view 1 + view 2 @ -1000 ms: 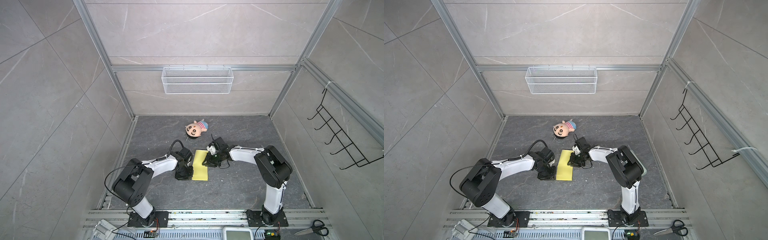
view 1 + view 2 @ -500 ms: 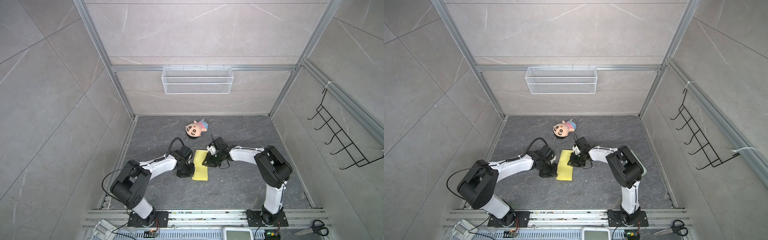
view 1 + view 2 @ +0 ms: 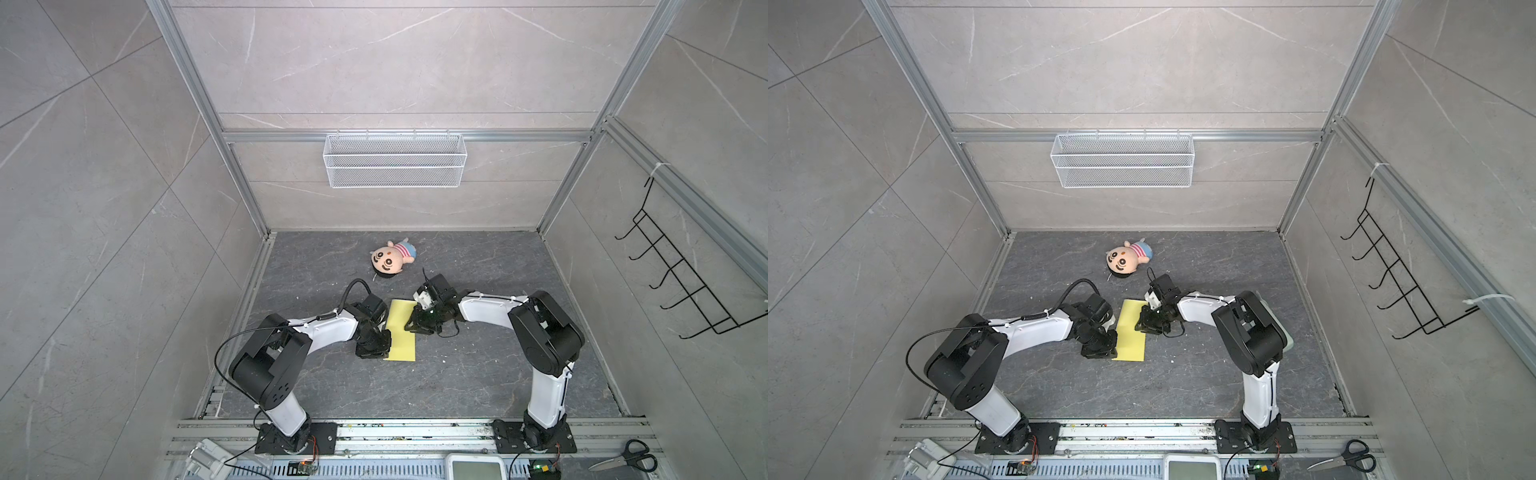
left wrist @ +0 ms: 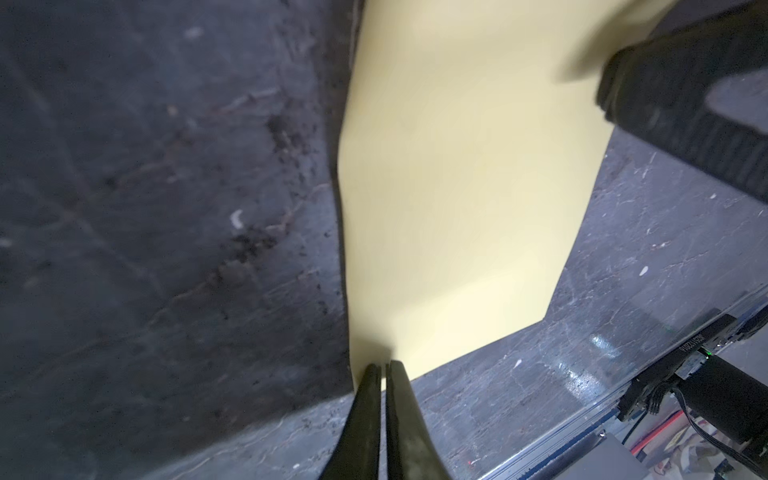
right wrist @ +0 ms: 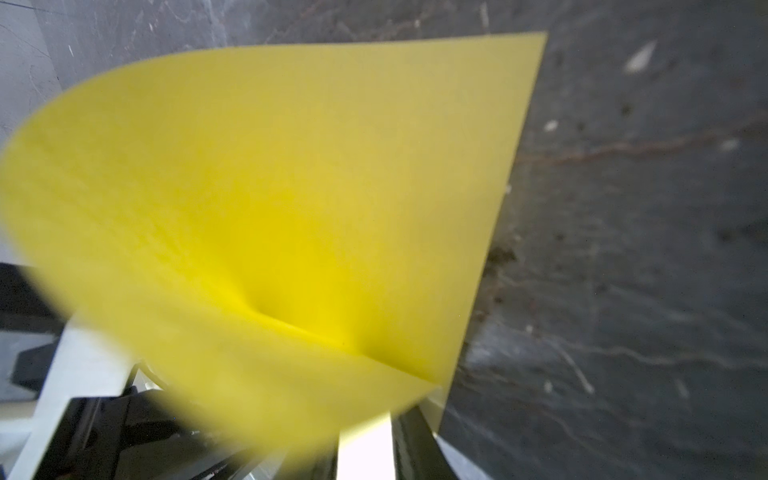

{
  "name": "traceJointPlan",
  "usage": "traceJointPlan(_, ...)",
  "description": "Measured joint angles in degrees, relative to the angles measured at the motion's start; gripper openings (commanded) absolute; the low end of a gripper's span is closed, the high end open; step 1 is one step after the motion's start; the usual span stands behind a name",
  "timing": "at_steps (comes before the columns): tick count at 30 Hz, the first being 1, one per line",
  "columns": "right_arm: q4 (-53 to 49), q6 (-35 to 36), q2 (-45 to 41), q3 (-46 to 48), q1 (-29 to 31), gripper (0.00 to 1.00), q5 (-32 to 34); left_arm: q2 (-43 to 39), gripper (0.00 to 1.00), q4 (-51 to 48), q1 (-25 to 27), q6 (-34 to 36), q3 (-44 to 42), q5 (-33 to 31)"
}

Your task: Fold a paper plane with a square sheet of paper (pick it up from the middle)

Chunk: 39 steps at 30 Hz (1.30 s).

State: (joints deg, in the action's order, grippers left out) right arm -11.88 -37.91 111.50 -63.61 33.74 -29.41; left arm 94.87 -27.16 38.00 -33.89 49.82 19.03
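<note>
I see the square sheet of paper (image 3: 401, 332), doubled into a narrow yellow strip, lying on the dark floor (image 3: 478, 374) between both arms; the left gripper (image 4: 384, 368) is pinched closed on its corner edge; the right gripper (image 3: 412, 326) meets the opposite edge; its fingers are partly open; a plush doll (image 3: 388, 261) lies farther back.
</note>
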Motion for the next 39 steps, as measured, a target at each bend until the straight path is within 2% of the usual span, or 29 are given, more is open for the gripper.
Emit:
traceJointPlan(7, -0.1, 0.0, 0.0, 0.0, 0.0, 0.26, 0.1, -3.2, 0.1, -4.0, 0.0, 2.1, -0.1, -0.9)
traceJointPlan(12, -0.8, 0.0, 0.2, -0.5, 0.0, 0.25, 0.3, -3.8, 0.11, -2.4, -0.5, 2.8, 4.6, -0.8)
traceJointPlan(22, -1.6, 0.0, 0.3, -0.9, 0.1, 0.24, 0.7, 8.4, 0.09, 3.0, -2.6, 4.1, 16.8, -2.6)
traceJointPlan(27, -1.7, 0.0, 0.4, -1.0, 0.1, 0.24, 0.7, 12.0, 0.08, 2.9, -2.9, 5.5, 17.9, -3.9)
traceJointPlan(39, -1.9, 0.0, 0.5, -1.1, 0.1, 0.24, 0.7, 14.3, 0.08, 1.7, -3.7, 8.0, 18.5, -5.7)
